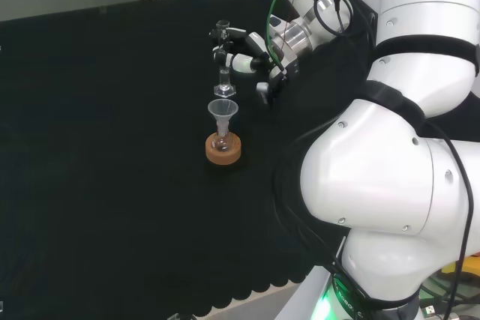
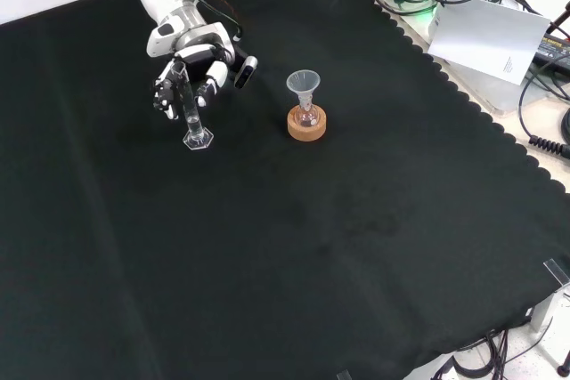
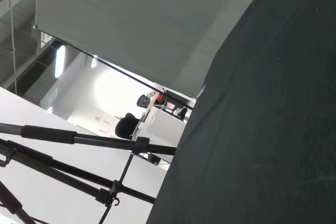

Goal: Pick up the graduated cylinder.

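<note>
Black cloth (image 2: 294, 255) covers your whole bench. The arm (image 1: 390, 185) reaches over it from the right of the head view, and in the front view it comes in from the top.

The hand (image 2: 191, 64) sits at the graduated cylinder (image 2: 190, 104), with its fingers (image 2: 214, 82) curled round the upper part of the tube. You read this as a grasp closed on the cylinder. The cylinder stands upright, and its hexagonal base (image 2: 198, 140) looks to be on the cloth or barely off it; you cannot tell which.

Near it, to the right in the front view, a cork ring (image 2: 307, 125) carries a small flask with a clear funnel (image 2: 303, 84) in its neck. It is apart from the cylinder and apart from the hand.

Step in hand, by your judgement: the grasp is made and the lift is not yet clearly done. The next move calls for a straight rise. Keep the tube vertical so it does not slip through the fingers, and stay clear of the funnel.
</note>
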Action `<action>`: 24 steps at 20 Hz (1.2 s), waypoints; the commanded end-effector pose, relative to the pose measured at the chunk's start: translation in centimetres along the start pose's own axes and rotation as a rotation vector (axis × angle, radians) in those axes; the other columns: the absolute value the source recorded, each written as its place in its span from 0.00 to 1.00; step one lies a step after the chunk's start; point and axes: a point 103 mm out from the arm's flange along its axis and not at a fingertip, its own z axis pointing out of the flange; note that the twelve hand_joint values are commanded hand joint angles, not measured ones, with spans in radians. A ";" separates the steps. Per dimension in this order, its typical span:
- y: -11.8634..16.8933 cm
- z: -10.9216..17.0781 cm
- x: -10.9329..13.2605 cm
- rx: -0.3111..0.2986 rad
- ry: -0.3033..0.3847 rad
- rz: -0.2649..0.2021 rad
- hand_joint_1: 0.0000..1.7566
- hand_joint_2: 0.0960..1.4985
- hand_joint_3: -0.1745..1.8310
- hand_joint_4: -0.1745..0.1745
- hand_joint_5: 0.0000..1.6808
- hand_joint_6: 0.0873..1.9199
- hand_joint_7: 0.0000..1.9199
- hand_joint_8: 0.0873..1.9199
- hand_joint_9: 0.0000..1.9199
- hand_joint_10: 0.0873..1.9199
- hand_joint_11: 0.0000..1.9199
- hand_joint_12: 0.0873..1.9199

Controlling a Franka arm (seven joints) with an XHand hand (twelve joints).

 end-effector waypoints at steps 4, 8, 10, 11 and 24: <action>0.0 0.3 -0.1 0.008 -0.013 0.009 0.65 0.74 0.00 0.42 0.38 0.24 0.25 0.29 0.43 0.18 0.37 0.55; -0.1 0.1 0.0 -0.007 -0.027 0.020 0.68 0.77 0.00 0.42 0.40 0.28 0.27 0.30 0.46 0.17 0.41 0.52; -0.2 -0.2 0.0 -0.018 -0.037 0.026 0.70 0.80 0.00 0.42 0.42 0.29 0.30 0.30 0.48 0.16 0.44 0.50; -0.2 -0.3 0.0 -0.025 -0.046 0.031 0.71 0.82 0.00 0.42 0.44 0.30 0.31 0.31 0.49 0.16 0.45 0.50; -0.2 -2.0 1.8 0.023 -0.347 0.079 0.70 0.78 0.08 0.00 0.50 0.62 0.45 0.58 0.63 0.13 0.57 0.41</action>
